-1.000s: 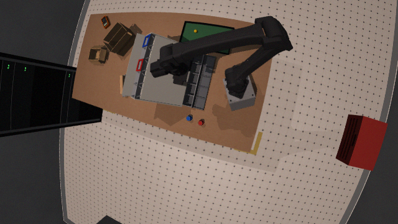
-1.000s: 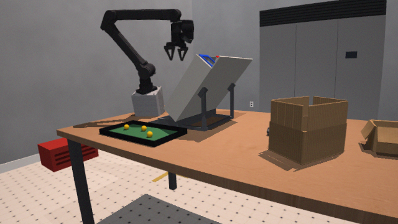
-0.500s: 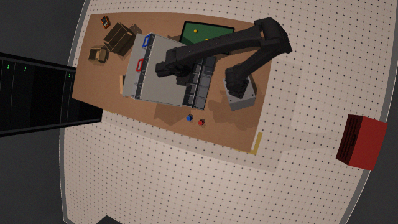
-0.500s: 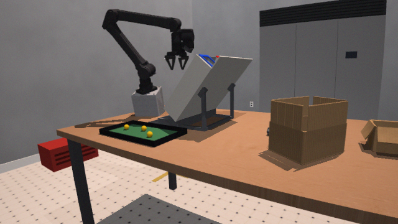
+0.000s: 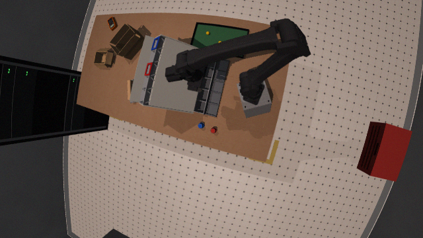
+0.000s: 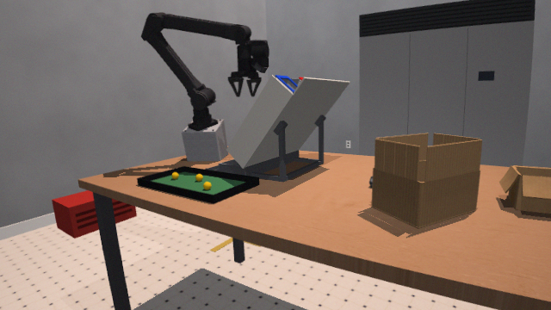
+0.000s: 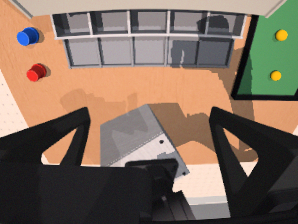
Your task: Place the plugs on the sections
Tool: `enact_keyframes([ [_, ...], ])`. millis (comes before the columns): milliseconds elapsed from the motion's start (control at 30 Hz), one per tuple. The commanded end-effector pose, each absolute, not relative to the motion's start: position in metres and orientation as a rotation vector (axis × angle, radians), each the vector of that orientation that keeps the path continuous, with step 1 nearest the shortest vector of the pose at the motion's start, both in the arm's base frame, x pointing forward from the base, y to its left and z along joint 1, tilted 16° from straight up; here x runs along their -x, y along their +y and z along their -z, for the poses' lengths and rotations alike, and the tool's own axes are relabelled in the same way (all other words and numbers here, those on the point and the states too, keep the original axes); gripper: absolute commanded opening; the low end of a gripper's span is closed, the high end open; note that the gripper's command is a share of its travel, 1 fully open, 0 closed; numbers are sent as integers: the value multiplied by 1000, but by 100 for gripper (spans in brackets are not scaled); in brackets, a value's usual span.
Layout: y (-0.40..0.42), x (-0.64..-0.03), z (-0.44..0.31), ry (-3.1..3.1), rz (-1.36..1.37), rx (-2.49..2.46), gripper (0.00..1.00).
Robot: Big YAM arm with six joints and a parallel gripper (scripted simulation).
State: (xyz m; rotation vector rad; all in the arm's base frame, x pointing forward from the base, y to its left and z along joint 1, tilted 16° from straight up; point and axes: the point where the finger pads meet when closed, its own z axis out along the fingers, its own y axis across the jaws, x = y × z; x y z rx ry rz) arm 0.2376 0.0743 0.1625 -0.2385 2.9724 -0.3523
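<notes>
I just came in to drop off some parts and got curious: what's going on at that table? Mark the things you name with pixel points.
A black robot arm has its open pincer (image 6: 244,94) (image 7: 149,113) in the air by a tilted gray cover (image 5: 178,92) (image 6: 297,108), holding nothing. The blue plug (image 5: 201,125) (image 7: 28,36) and red plug (image 5: 213,130) (image 7: 36,73) stand on the table, neither one placed in a section. Three yellow marbles (image 6: 199,177) lie in the green-floored tray (image 5: 231,30) (image 6: 159,181) (image 7: 241,75). No marble is visible in the sections.
</notes>
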Motion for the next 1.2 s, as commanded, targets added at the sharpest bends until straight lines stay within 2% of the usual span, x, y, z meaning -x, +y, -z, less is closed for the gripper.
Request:
enact_keyframes([
  [0,87,-258,-188,2902,299,244,100],
  [667,108,-293,-239,2698,263,272,100],
  [1167,139,-353,-329,2347,194,281,100],
])
